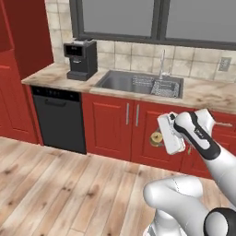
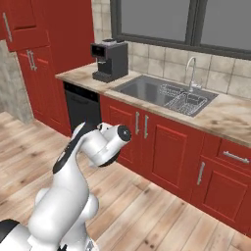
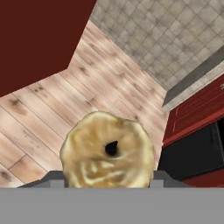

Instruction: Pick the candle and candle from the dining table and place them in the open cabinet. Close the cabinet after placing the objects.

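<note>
Though squat and golden-tan w/ a dark hole at centre, the candle (image 3: pixel 107 151) looks almost doughy. It sits clamped between the gripper (image 3: pixel 107 177) fingers, partway closed, held mid-air above wood floor (image 3: pixel 52 118), near red cabinets (image 1: pixel 115 124).

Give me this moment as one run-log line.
claw: shut on golden-tan candle | height: carried above wood floor | base: facing sink counter | cabinet placement: pending

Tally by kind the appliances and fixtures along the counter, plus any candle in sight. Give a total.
coffee machine: 1
sink: 1
faucet: 1
dishwasher: 1
golden-tan candle: 1
Total: 5
</note>
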{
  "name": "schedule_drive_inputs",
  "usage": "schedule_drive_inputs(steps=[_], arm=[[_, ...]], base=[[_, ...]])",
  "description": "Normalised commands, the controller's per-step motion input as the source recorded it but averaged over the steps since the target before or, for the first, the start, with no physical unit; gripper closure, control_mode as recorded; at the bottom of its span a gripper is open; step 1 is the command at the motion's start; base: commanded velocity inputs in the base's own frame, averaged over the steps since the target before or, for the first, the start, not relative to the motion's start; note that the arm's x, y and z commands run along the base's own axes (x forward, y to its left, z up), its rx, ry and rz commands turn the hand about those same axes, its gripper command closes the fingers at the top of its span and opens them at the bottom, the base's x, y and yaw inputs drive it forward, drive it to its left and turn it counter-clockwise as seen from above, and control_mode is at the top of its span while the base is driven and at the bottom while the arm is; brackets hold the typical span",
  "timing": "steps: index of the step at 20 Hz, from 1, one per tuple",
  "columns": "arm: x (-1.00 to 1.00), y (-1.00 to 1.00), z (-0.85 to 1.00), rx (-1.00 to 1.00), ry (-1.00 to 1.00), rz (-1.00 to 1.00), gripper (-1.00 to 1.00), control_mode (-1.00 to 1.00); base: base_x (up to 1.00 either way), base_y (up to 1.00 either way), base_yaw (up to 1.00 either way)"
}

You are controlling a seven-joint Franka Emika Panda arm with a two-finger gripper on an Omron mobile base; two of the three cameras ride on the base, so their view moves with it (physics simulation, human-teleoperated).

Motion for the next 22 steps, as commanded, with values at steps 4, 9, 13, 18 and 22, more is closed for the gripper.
schedule_drive_inputs(steps=[4, 9, 13, 18, 22], arm=[[0.00, 0.00, 0.00, 0.00, 0.00, 0.00, 1.00, 1.00], [0.00, 0.00, 0.00, 0.00, 0.00, 0.00, 1.00, 1.00], [0.00, 0.00, 0.00, 0.00, 0.00, 0.00, 1.00, 1.00], [0.00, 0.00, 0.00, 0.00, 0.00, 0.00, 1.00, 1.00], [0.00, 0.00, 0.00, 0.00, 0.00, 0.00, 1.00, 1.00]], base=[[0.47, 0.00, -0.24], [0.19, 0.12, -0.29], [0.00, 0.37, -0.25], [0.05, 0.58, -0.20], [0.77, 0.39, -0.21]])
